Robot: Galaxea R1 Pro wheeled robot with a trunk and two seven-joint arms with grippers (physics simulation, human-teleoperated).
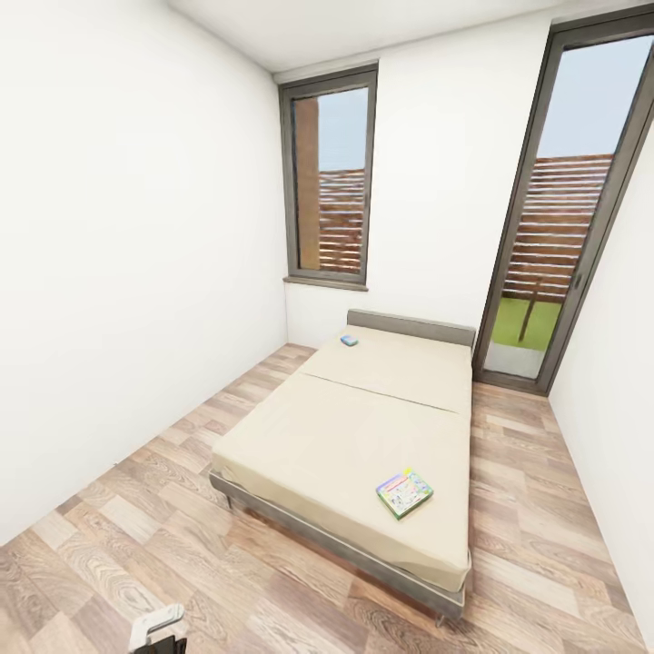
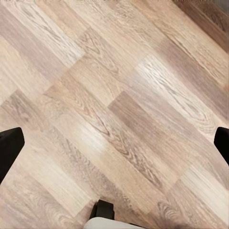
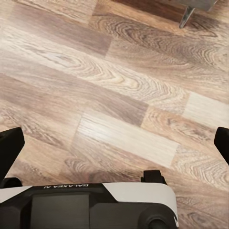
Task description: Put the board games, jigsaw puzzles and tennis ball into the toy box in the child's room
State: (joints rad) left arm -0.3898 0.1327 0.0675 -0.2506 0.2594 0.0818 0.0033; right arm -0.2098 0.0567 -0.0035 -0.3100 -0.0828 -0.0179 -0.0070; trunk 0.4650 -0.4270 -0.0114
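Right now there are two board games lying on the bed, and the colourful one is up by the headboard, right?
Not quite. In the head view the colourful board game lies near the foot of the bed; the one by the headboard is the small blue game.

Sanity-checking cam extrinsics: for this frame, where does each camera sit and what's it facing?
Head: high on the robot, looking forward and down at the bed with two board games; a bit of the robot's own body at the lower edge.
Left wrist: on the left arm, facing the wood floor; left gripper fingertips at the edges, spread wide.
Right wrist: on the right arm, facing the floor; right gripper spread, robot base, bed leg.
Shared: both wrists see floor.
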